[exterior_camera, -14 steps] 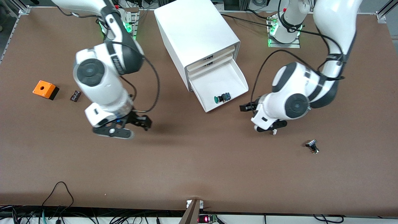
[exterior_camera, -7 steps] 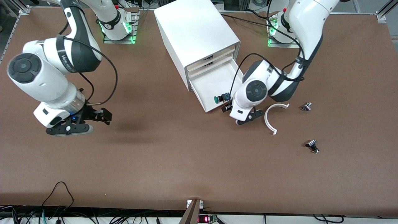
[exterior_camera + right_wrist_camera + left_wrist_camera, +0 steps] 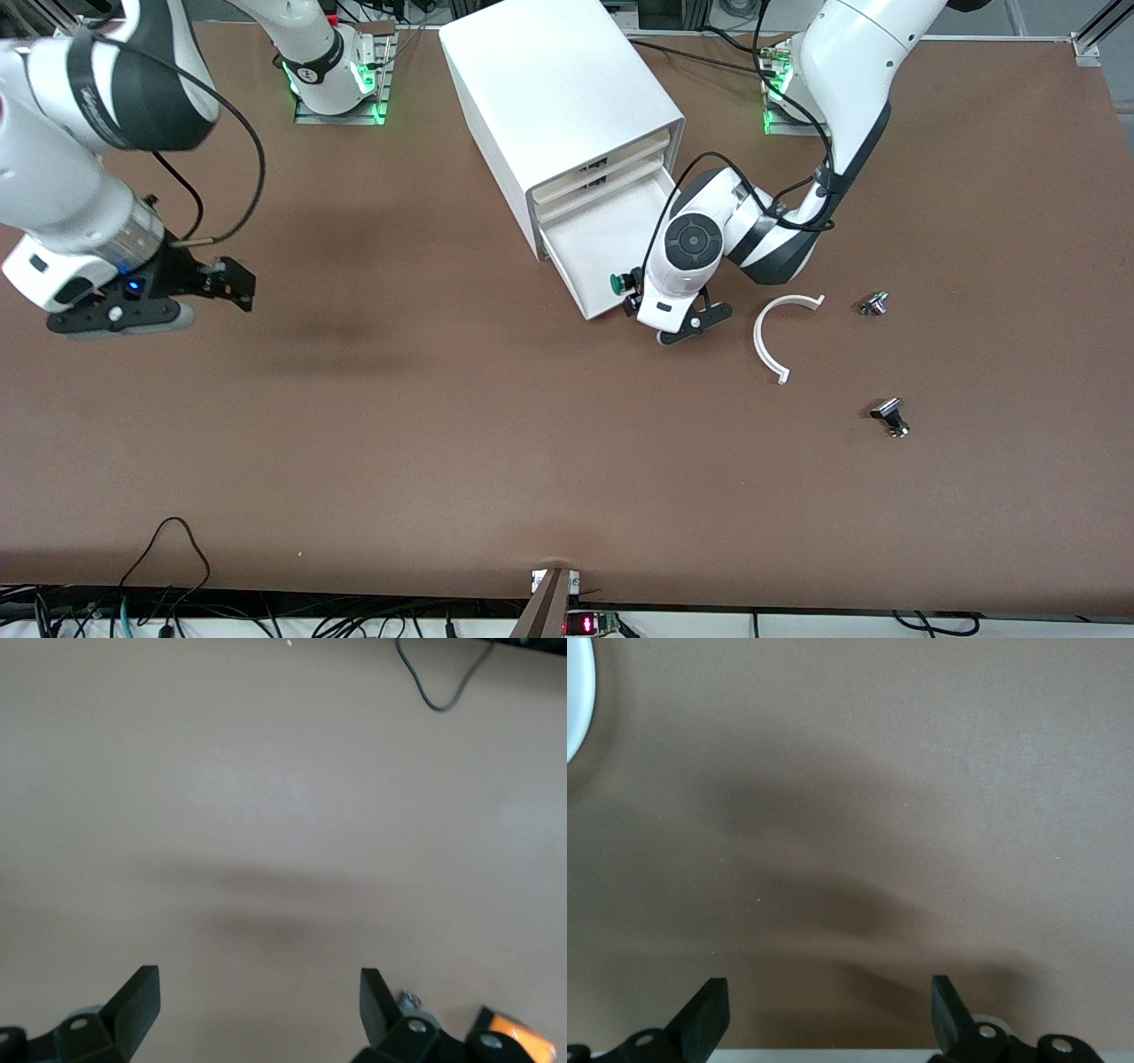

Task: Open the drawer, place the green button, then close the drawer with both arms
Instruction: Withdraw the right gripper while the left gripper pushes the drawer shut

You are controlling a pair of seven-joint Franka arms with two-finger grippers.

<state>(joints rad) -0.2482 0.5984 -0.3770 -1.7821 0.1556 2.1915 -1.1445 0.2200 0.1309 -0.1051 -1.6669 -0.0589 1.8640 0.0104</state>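
- The drawer (image 3: 611, 237) stands pulled out of the white cabinet (image 3: 554, 97), its flat front toward the front camera.
- The button (image 3: 620, 283) lies inside the drawer by the front wall; only its green cap and part of its black body show, the rest likely hidden by the left arm.
- The left gripper (image 3: 673, 321) hangs low over the tabletop (image 3: 496, 443) just beside the drawer's front corner, jaws spread wide and holding nothing.
- The right gripper (image 3: 226, 285) hovers over bare tabletop toward the right arm's end, jaws wide, holding nothing.
- A curved white strip (image 3: 769, 341) lies near the left gripper.
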